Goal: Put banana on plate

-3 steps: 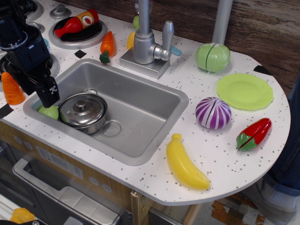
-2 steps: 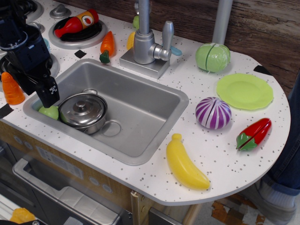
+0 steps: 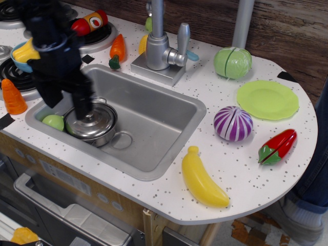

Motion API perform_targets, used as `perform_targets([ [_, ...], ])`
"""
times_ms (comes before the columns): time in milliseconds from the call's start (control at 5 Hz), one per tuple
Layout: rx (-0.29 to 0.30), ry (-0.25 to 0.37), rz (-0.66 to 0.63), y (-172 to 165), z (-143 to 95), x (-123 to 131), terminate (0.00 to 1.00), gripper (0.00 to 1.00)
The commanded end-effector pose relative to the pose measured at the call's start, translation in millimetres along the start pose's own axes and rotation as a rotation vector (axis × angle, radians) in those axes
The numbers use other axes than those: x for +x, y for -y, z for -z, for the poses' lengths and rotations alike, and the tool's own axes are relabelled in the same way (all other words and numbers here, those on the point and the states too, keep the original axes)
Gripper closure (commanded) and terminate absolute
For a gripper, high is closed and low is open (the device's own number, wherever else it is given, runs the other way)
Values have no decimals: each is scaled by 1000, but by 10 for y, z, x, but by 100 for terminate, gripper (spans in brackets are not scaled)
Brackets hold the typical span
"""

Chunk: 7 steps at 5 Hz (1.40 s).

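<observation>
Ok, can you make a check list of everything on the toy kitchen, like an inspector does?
Surface: white speckled counter with a steel sink.
Job's things: banana lies near the front edge; plate is bare, at the right.
Clutter: purple onion, cabbage, red pepper, two carrots, lidded pot and a green ball in the sink, ketchup bottle, faucet.
Grippers: gripper blurred over the pot, far from the banana; open.
Cables: nothing seen.
Surroundings: wooden wall; someone's jeans leg at the right.
</observation>
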State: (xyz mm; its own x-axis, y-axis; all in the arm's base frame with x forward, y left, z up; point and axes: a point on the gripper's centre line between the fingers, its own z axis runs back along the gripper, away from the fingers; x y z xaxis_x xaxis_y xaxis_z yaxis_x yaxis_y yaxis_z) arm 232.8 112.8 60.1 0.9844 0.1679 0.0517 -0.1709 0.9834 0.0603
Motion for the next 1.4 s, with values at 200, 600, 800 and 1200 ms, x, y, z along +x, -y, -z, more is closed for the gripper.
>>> perform_targets([
  [200, -39, -18, -406, 1105, -342, -85, 0, 0],
  [600, -49, 49, -612, 1898, -255, -170, 0, 0],
  [800, -71, 72, -644, 1966, -93, -236, 0, 0],
  [1200, -101, 77, -649, 1896, 108, -240, 0, 0],
])
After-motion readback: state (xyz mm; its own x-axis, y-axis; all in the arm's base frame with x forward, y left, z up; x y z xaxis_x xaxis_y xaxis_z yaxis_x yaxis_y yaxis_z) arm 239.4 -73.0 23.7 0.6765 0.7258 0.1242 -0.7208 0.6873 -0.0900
